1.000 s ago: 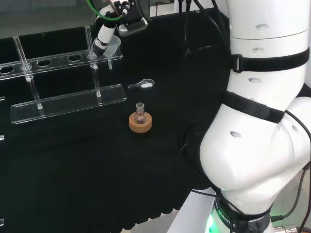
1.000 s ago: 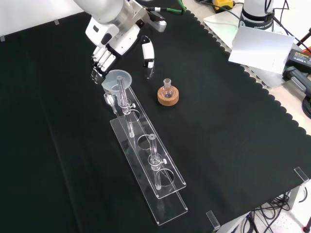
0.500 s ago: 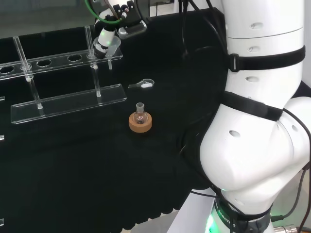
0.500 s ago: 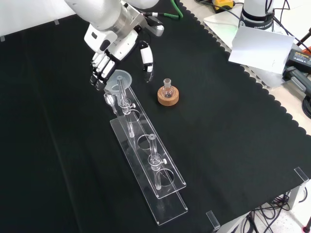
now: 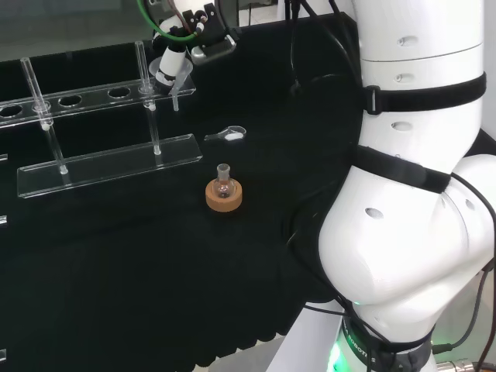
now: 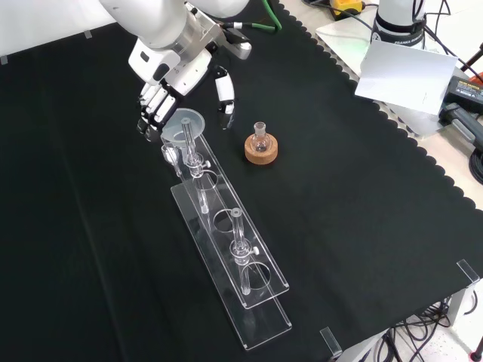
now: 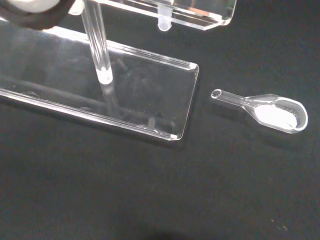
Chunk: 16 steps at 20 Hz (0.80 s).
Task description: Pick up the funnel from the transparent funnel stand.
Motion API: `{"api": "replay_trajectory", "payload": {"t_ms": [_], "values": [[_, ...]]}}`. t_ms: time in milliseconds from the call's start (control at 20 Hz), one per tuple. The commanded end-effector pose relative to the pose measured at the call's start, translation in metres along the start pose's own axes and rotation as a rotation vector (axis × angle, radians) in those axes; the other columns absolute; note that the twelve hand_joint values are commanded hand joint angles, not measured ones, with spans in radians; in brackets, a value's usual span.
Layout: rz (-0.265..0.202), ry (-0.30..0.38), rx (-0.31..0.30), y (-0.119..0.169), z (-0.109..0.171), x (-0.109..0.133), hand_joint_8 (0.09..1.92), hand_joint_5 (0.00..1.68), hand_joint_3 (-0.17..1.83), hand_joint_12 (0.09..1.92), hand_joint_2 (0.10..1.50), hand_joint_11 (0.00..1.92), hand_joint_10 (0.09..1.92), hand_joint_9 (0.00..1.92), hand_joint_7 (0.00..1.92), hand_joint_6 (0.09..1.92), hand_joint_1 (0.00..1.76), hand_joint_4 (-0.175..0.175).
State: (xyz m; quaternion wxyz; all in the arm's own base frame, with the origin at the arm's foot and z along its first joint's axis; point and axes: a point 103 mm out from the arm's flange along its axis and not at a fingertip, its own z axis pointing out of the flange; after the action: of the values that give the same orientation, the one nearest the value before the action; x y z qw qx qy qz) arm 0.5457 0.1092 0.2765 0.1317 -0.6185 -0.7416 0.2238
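While its spread fingers (image 6: 153,105) and thumb bracket the funnel (image 6: 183,124) without closing, the hand (image 6: 170,79) hovers above the transparent stand's (image 6: 226,249) end.

No readable text on the stand or funnel

Looked over the clear stand (image 6: 226,249), the funnel (image 6: 184,121), the cork ring (image 6: 261,150) under the little flask and the white arm links (image 5: 411,232), and none of them carries a label, number or sign I can make out. The white sheet (image 6: 404,75) at about 2 o'clock in the front view looks blank too.
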Motion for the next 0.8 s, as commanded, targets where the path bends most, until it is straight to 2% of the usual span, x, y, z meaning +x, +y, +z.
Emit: {"api": "replay_trajectory", "payload": {"t_ms": [50, 500, 600, 800], "values": [[-0.002, 0.001, 0.003, 0.0039, 0.005, -0.0008, 0.34, 0.16, 0.43, 1.5, 0.61, 0.24, 0.93, 0.04, 0.0, 0.09, 0.72, 0.054], [0.01, -0.011, -0.004, 0.0097, 0.0069, -0.0033, 0.51, 0.2, 0.48, 1.47, 0.59, 0.32, 0.88, 0.15, 0.0, 0.09, 0.72, 0.042], [0.019, -0.031, -0.032, 0.0089, 0.0063, -0.0024, 0.59, 0.23, 0.49, 1.44, 0.6, 0.36, 0.82, 0.25, 0.01, 0.09, 0.72, 0.034], [0.05, -0.073, -0.061, 0.0083, 0.0053, -0.0007, 0.68, 0.45, 0.52, 1.38, 0.62, 0.47, 0.66, 0.53, 0.25, 0.09, 0.74, -0.006]]}}
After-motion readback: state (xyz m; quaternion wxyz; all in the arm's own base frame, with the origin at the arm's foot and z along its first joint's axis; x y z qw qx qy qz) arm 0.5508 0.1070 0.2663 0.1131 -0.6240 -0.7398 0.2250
